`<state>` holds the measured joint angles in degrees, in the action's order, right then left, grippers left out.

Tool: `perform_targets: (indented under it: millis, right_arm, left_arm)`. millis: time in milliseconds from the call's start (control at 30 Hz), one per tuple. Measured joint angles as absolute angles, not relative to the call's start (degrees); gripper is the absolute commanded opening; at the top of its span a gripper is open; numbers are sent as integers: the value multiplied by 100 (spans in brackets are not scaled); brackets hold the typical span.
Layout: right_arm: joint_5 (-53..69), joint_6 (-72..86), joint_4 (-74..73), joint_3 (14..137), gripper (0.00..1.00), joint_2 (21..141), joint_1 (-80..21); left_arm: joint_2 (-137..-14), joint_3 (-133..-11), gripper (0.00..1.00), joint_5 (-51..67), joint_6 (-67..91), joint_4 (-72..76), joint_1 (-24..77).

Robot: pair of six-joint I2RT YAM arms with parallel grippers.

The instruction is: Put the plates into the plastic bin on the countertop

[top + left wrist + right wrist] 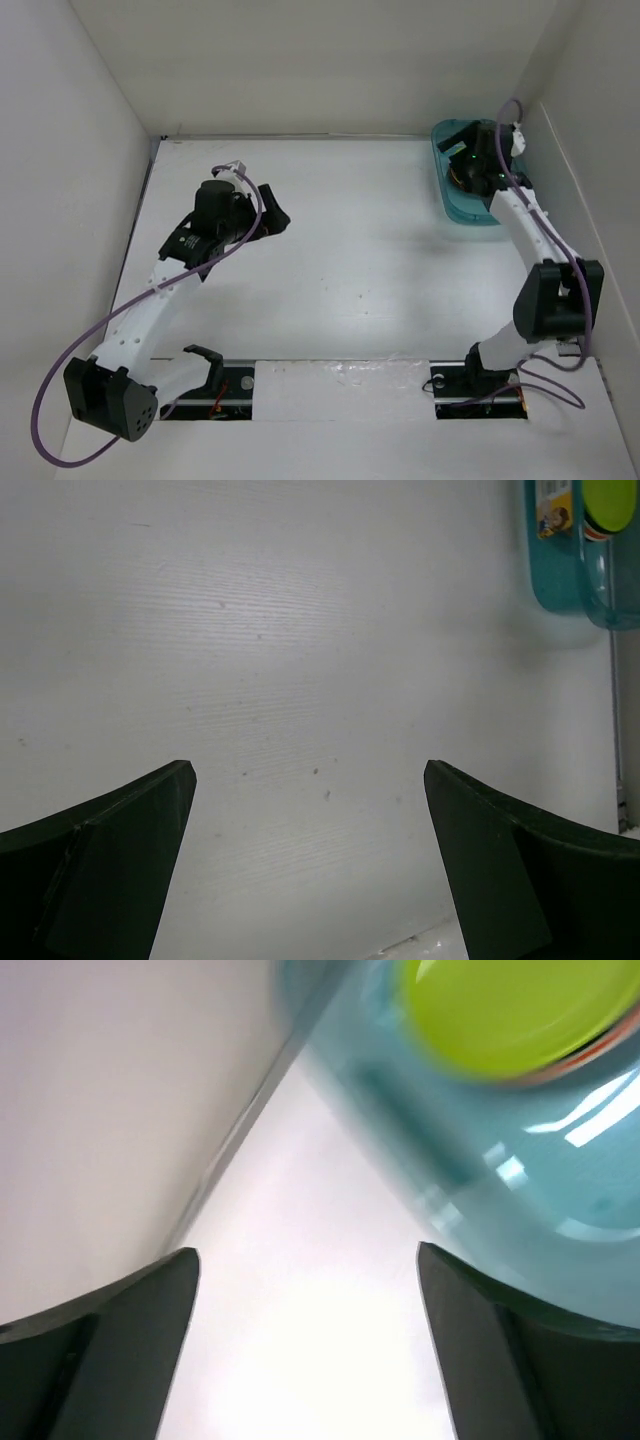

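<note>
- Black fingers of the right claw [307, 1253] are standing wide apart with nothing between them; only white surface and a corner of the bin are showing through the gap.
- Just beyond those fingers, a translucent teal plastic bin [480, 1190] with rounded corners is filling the upper right of the right wrist view, blurred.
- Inside the bin, a lime-green round glossy plate [510, 1005] is lying on top of a stack; a thin orange plate edge [600, 1045] is peeking out just beneath it. How many plates are sitting under these I cannot tell.
- From the top camera, the right arm is reaching to the far right corner and its claw is hanging over the bin, covering most of what is lying inside.
- The bin is resting on the white matte counter [350, 270], close beside the right-hand white wall [590, 130].
- The left claw [308, 775] is also standing open, its two dark fingers spread with bare counter between them.
- This left claw is hovering over the left half of the counter, well apart from the bin, which is appearing only in the top right corner of the left wrist view.
- A purple cable [50, 400] is looping off the left arm near its base.
</note>
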<state>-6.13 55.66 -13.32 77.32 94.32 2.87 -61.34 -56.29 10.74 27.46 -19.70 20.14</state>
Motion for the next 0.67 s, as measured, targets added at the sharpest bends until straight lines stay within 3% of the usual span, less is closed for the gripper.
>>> perform_targets:
  millis: [300,500,667]
  right_arm:
    - [-1739,4379,-2436,6794,99,6311,-2110]
    - [-2080,4075,-3618,6484,99,4344,-2648]
    - [-2040,3911,-4515,6678,99,3374,-2672]
  left_arm:
    - [-5839,-6169,100,-722,2749,-2692,2014]
    - [-4866,-6034,100,-2064,3028,-2987,2014]
    - [-3750,-5500,100,-2698,3271,-3118,2012]
